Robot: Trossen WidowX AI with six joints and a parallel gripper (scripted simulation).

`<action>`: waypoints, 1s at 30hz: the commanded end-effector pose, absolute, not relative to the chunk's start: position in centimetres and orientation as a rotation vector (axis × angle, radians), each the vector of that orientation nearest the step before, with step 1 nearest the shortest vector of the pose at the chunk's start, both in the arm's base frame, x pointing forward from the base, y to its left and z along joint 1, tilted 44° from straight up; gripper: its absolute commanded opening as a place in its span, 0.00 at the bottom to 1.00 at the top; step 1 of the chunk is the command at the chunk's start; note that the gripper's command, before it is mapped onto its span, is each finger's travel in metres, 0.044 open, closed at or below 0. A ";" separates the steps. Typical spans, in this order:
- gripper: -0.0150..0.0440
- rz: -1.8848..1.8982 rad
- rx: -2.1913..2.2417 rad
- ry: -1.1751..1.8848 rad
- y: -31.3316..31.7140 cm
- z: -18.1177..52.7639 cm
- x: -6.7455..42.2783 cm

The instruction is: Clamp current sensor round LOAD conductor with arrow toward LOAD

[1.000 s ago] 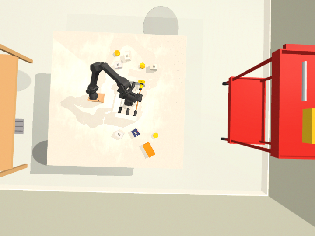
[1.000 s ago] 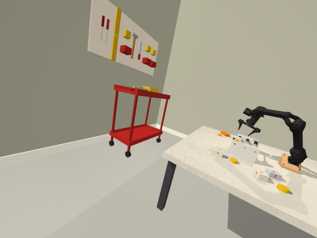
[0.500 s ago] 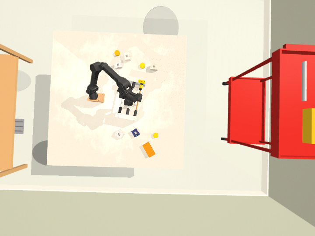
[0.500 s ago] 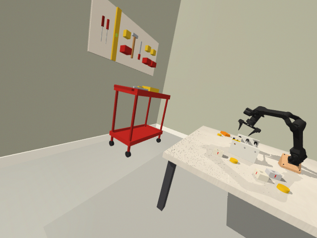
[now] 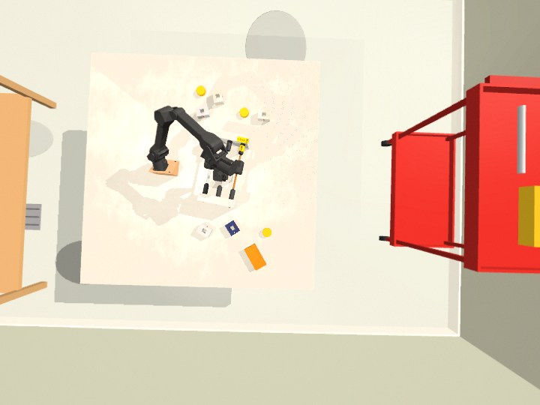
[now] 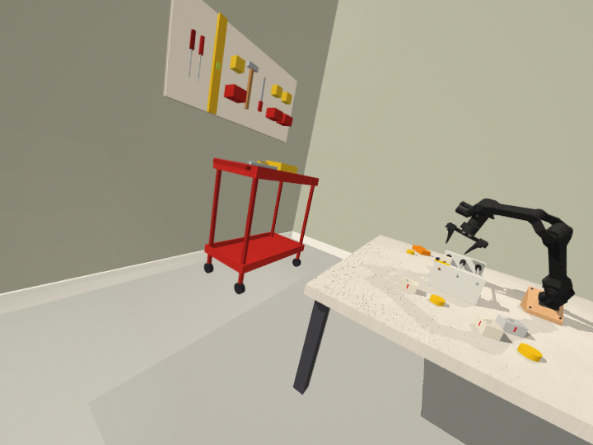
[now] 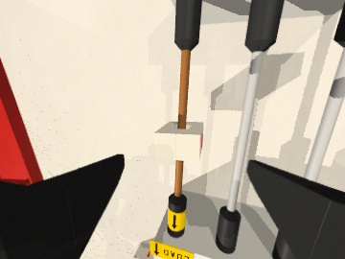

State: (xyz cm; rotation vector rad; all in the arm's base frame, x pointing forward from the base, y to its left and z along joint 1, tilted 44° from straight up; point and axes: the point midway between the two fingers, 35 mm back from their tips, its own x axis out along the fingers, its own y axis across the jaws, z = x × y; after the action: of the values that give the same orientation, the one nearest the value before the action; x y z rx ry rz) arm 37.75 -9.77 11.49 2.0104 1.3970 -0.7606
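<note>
Top: gripper (image 5: 238,166) above the conductor fixture (image 5: 220,198); sensor hidden under it.
Exterior: fingers spread wide, nothing held, hanging over the fixture.
Wrist: sensor (image 7: 177,141), closed round the copper conductor (image 7: 183,83), below and between the fingertips, untouched. Probably light, rigid plastic; grip its flat sides.

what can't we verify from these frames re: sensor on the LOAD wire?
- Arrow on the sensor: wrist view shows only a red sliver at its right edge; direction unreadable.
- Latch: none visible; only a faint seam on the front face.
- Sensor in top view: under the arm; in exterior view: too small.
- LOAD tag: cut off by the wrist frame's bottom edge.
- Gripper: open, but its finger bases run off frame.
</note>
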 end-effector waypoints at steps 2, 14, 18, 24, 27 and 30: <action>1.00 -0.754 2.012 1.401 -9.7 11.6 37.7; 1.00 -0.780 1.394 1.208 -3.5 16.2 35.1; 1.00 -0.742 1.147 1.030 -1.4 19.3 33.3; 1.00 -0.723 1.073 0.957 -0.8 20.6 32.5; 1.00 -0.715 1.108 0.975 -0.8 20.7 32.9; 1.00 -0.715 1.108 0.975 -0.8 20.7 32.9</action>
State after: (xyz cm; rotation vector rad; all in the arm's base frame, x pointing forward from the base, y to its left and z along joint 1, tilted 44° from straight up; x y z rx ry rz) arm 32.87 -0.95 20.59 1.1060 0.9731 -0.7211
